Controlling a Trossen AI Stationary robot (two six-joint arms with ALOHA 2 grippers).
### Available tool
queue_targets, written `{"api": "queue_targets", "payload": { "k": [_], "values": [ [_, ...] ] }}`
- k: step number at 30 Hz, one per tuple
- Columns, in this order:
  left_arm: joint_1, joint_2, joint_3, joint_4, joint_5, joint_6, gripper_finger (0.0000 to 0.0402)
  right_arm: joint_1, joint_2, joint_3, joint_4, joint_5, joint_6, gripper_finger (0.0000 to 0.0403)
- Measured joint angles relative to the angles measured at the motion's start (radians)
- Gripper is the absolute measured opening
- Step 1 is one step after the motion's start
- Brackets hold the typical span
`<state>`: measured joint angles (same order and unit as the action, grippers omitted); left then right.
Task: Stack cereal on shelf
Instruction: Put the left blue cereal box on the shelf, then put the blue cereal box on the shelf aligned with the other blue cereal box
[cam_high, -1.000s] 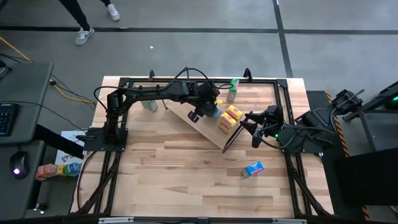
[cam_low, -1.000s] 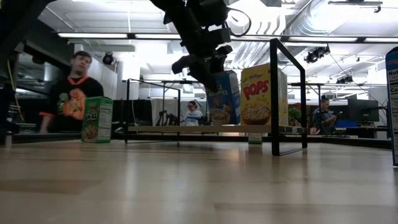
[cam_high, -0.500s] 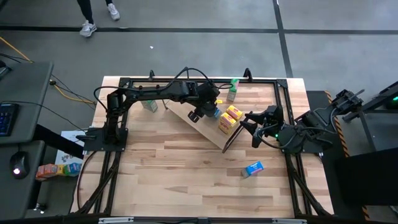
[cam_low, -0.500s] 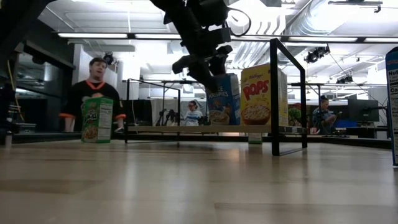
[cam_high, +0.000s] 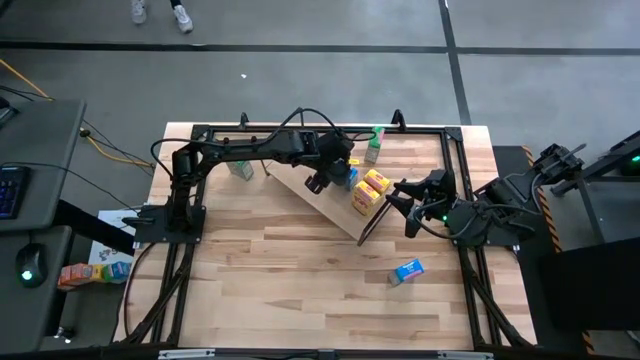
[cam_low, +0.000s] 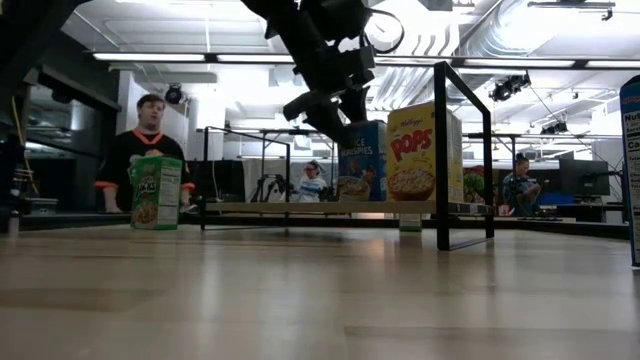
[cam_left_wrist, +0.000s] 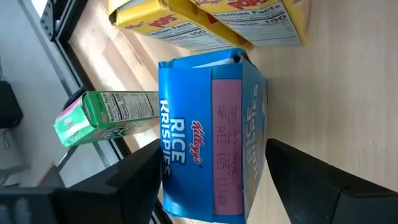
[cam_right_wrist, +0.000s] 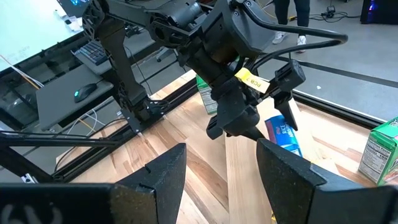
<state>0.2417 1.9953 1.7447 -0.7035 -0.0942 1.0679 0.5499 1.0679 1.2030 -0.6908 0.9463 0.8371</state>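
Note:
The shelf (cam_high: 322, 207), a tilted light-wood board, carries a blue cereal box (cam_high: 349, 175) (cam_left_wrist: 211, 130) and two yellow boxes (cam_high: 368, 190) side by side. My left gripper (cam_high: 322, 181) (cam_left_wrist: 212, 144) hovers open over the blue box, one finger on each side of its top. A green box (cam_high: 374, 146) stands on the table beyond the shelf, another green box (cam_high: 240, 169) stands far left, and a second blue box (cam_high: 407, 270) lies near right. My right gripper (cam_high: 397, 196) (cam_right_wrist: 221, 149) waits open at the shelf's right end. My left gripper comes from above and straddles the top of the blue box (cam_left_wrist: 227, 93), which stands upright on the shelf beside the yellow boxes. Wood shows between the box and one finger (cam_left_wrist: 311, 180). Whether the other finger (cam_left_wrist: 124, 180) touches it, I cannot tell.
A black metal frame (cam_high: 300, 130) borders the table, and the shelf's own black end leg stands in the low view. A person (cam_low: 148, 150) stands behind the far-left green box (cam_low: 157, 192). Bare tabletop (cam_high: 280, 270) lies toward the near edge.
My left gripper has risen a little above the blue box. The box has settled slightly lower and now stands upright on the shelf next to the yellow boxes. The person behind the table has walked to the right, to behind the green box.

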Motion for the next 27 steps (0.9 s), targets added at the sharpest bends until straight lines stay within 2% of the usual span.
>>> {"api": "queue_targets", "payload": {
  "k": [10,17,23,27],
  "values": [
    [0.000,0.000,0.000,0.004,-0.073,0.001,0.0271,0.000,0.000,0.000,0.000,0.000,0.000,0.0188],
    [0.006,-0.052,0.000,0.033,-0.090,-0.026,0.0271,0.000,0.000,0.000,0.000,0.000,0.000,0.0188],
    [0.014,-0.151,0.000,0.025,-0.096,-0.189,0.0271,0.000,0.000,0.000,0.004,-0.005,0.001,0.0188],
    [0.013,-0.253,0.000,0.014,-0.091,-0.384,0.0271,0.000,0.000,0.000,0.008,-0.007,0.022,0.0188]
  ]
}}
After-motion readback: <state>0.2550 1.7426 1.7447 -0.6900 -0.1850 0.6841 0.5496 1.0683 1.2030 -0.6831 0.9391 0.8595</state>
